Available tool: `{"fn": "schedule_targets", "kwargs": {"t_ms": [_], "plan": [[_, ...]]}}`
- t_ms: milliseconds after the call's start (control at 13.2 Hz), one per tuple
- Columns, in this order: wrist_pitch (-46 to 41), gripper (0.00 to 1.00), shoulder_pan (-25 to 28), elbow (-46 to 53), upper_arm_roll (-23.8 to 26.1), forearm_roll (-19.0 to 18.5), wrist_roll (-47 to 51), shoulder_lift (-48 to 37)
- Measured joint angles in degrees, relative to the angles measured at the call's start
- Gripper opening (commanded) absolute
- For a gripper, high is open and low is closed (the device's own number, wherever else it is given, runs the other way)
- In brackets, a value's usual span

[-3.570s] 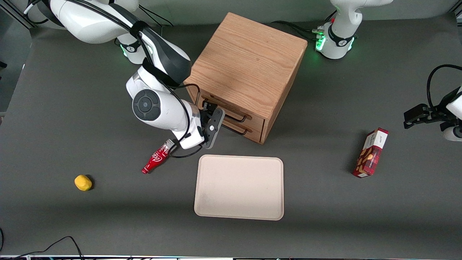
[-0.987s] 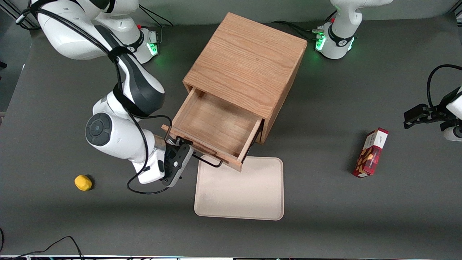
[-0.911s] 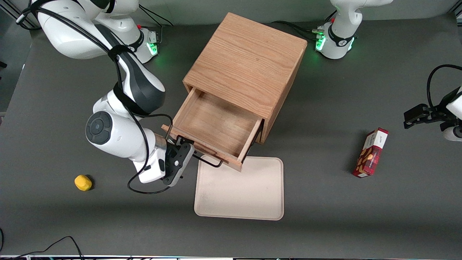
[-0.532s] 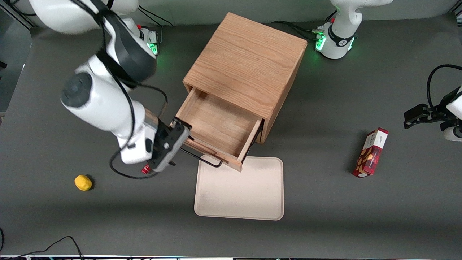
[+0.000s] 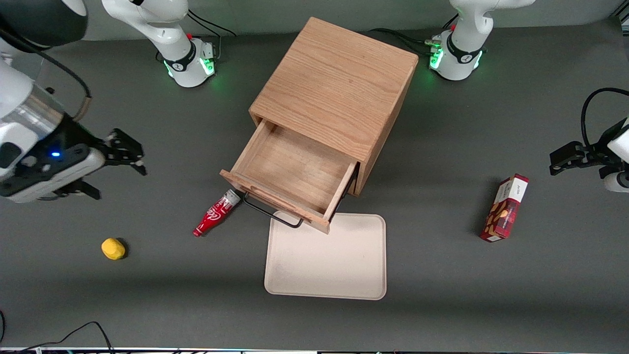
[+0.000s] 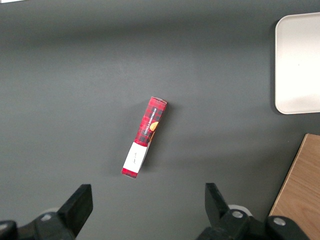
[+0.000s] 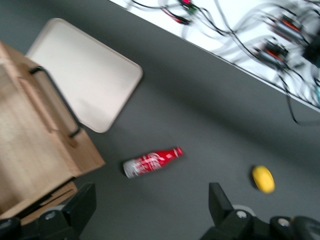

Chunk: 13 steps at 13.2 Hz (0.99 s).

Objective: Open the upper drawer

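Upper drawer (image 5: 295,172) fully out; rigid, slides easily; grab by wire handle (image 5: 270,216). Gripper (image 5: 125,157) fingers apart, empty, near table's working-arm edge.

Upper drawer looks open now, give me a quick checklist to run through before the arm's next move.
1. Upper drawer pulled well out of the cabinet: ok.
2. Drawer interior bare, nothing in it: ok.
3. Gripper open and off the black handle, raised toward the working arm's end of the table: ok.
4. Red bottle lies with its base right at the drawer's front corner; touching or not: cannot tell.
5. Drawer front overhangs the tray edge; contact: cannot tell.
6. Lower drawer shut: cannot tell, hidden under the open one.
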Motion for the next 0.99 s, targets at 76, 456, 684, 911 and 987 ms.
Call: {"fn": "schedule_targets", "kwargs": {"t_ms": [76,456,684,911,987], "plan": [[0.08,1.00,0.12,-2.07,-2.36,0.00,0.41,-1.59],[4.87,1.00,1.03,-12.33,-14.71,0.12,0.65,-7.37],[7.38,1.00,1.15,-19.35,-18.13,2.73,2.50,-11.05],[4.62,1.00,1.18,-21.63,-19.22,4.15,4.55,-12.33],[3.56,1.00,1.29,-21.61,-19.22,4.20,5.14,-12.33]]}}
